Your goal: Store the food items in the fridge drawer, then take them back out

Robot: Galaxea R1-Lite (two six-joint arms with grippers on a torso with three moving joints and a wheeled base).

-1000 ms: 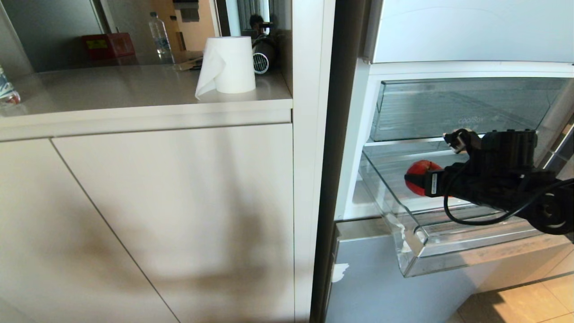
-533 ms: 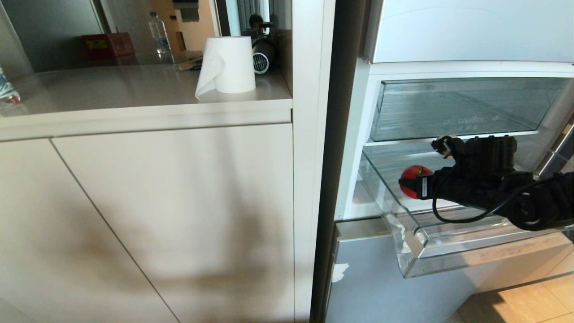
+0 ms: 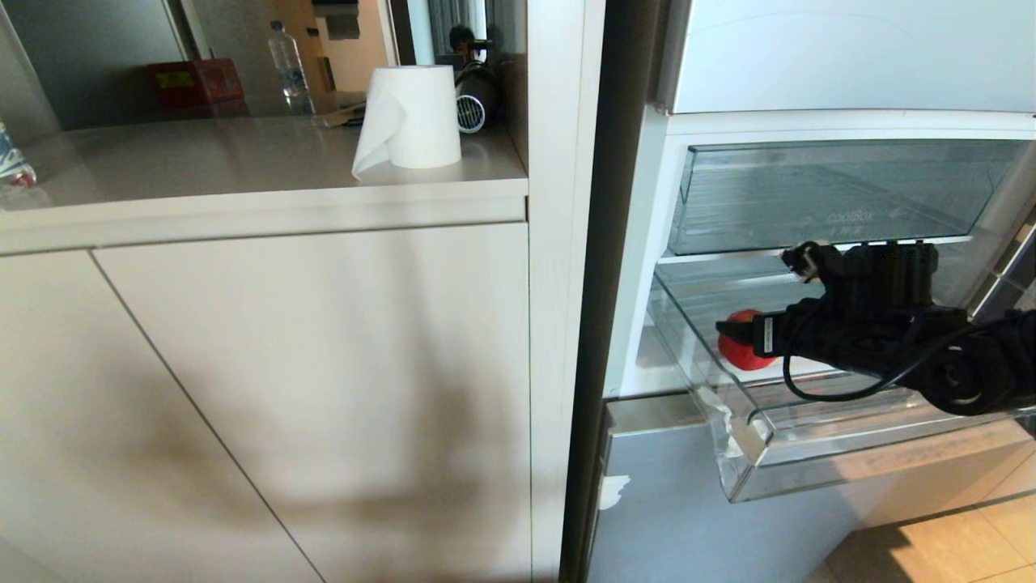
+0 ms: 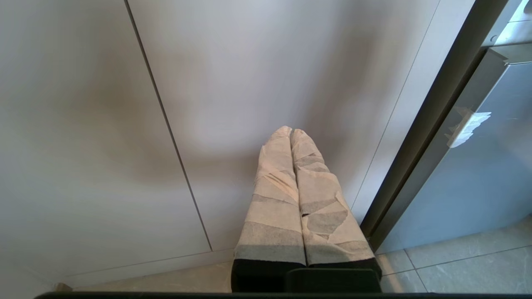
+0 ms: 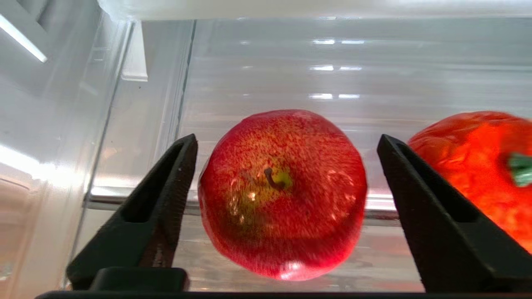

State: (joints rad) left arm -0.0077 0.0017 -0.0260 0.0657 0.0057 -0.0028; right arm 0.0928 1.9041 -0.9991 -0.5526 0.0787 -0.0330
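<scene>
Right claw (image 5: 286, 178): fingers apart, either side of apple (image 5: 282, 193), not gripping | apple, tomato (image 5: 478, 170): drawer (image 3: 753, 453) floor, near left wall | upper drawer (image 3: 825, 194): "coolBox" | left claw (image 4: 291, 135): together.

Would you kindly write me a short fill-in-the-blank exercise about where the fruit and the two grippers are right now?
1. The apple lies between the right gripper's ____ jaws.
2. Beside the apple, in the same drawer, lies an orange-red ____ with a green stem.
3. The left gripper is ____, pointing at the cabinet door.
4. On the counter stands a white ____.

Missing words: open; tomato; shut; paper roll
</scene>
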